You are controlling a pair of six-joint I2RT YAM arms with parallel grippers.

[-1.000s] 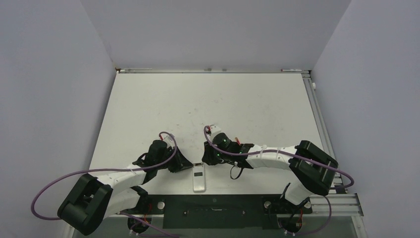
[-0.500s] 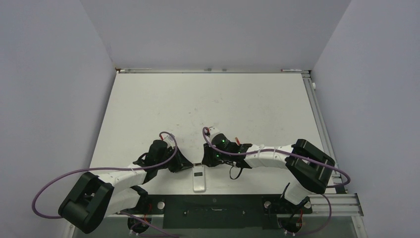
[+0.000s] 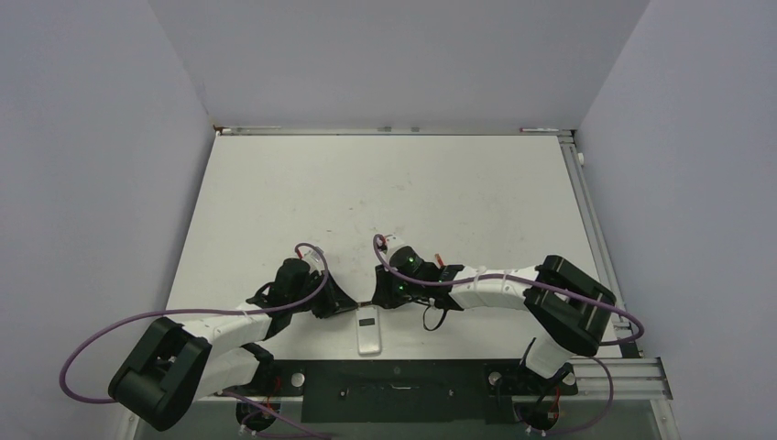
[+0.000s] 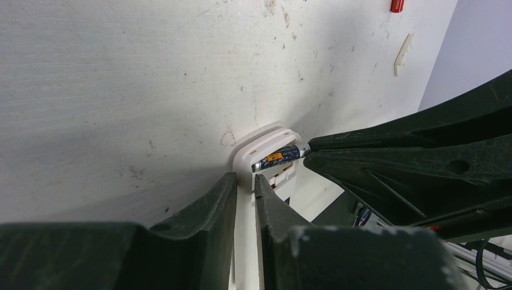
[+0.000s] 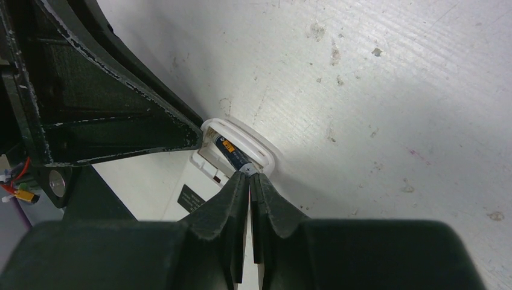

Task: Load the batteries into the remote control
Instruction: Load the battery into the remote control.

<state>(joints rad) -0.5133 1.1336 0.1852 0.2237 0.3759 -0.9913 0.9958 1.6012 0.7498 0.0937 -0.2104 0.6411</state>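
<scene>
The white remote control (image 3: 368,332) lies back up near the table's front edge, its battery compartment open at the far end (image 5: 199,175). One of the batteries (image 4: 281,156), dark with an orange label, sits slanted in that compartment (image 5: 234,156). My left gripper (image 4: 246,177) comes in from the left (image 3: 349,309) and is shut on the remote's side wall (image 4: 262,145). My right gripper (image 5: 249,175) comes in from the right (image 3: 375,302). It is shut, and its tips touch the battery's plus end.
A black base plate (image 3: 394,390) runs along the front edge just in front of the remote. Metal rails border the table's back (image 3: 394,130) and right (image 3: 586,211). Far off by the wall lie a small white strip (image 4: 403,51) and a red piece (image 4: 396,5).
The right arm has crept slightly to the left, toward the remote, and its jaws have closed the last bit. The left arm and the remote have stayed put.
</scene>
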